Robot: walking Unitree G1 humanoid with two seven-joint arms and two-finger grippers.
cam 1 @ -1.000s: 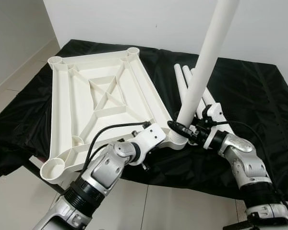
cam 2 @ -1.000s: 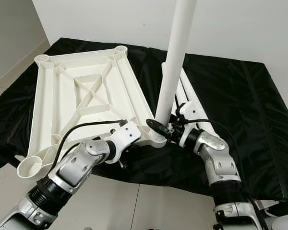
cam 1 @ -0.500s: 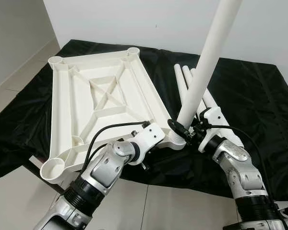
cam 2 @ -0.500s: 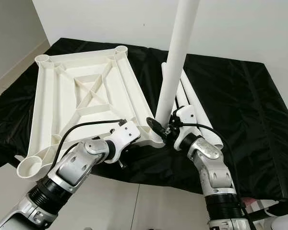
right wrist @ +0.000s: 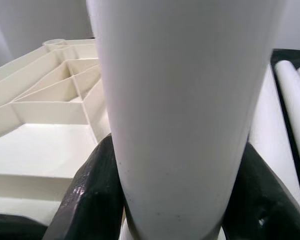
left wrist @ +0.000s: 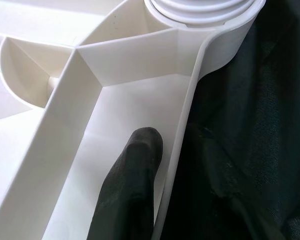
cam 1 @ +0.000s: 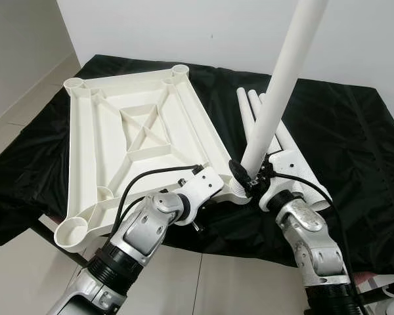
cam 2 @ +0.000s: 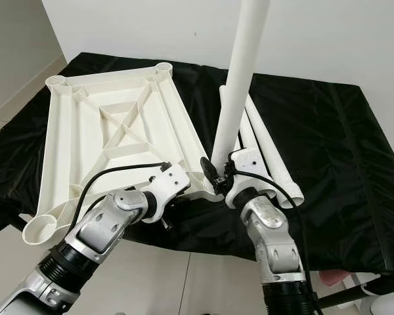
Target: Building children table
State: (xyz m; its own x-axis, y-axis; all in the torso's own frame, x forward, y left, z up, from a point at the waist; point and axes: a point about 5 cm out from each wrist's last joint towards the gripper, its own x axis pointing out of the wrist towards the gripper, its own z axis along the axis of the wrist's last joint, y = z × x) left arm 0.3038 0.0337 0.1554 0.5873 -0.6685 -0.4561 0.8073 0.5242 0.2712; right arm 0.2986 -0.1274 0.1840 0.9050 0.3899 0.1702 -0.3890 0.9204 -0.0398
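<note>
**Ana:** Black cloth [cam 1: 354, 131] spread over a low surface, pale wall behind, light floor tiles at the near edge. Over on the left, the white tabletop [cam 1: 128, 141] lies upside down on the cloth, ribs and cross-bracing facing up, round leg sockets at its corners.

**Ben:** And the left gripper [cam 1: 213, 187] is right at the tabletop's near right corner. From its wrist camera, one black finger [left wrist: 132, 195] lies inside the frame, against the inner face of the edge wall, just short of the threaded corner socket [left wrist: 205, 10]. Can you see the other finger?

**Ana:** No, so whether those jaws are pinching the rim or standing apart, I cannot tell. Moving right: the right gripper [cam 1: 249, 176] has its two black fingers [right wrist: 90, 195] pressed on either side of a white table leg [cam 1: 282, 79], clamped on its lower end.

**Ben:** That leg stands nearly upright, leaning a little to the right, its foot at the same corner socket.

**Ana:** Further right, the spare legs [cam 1: 279, 131] lie side by side on the cloth, just behind the right wrist.
</note>
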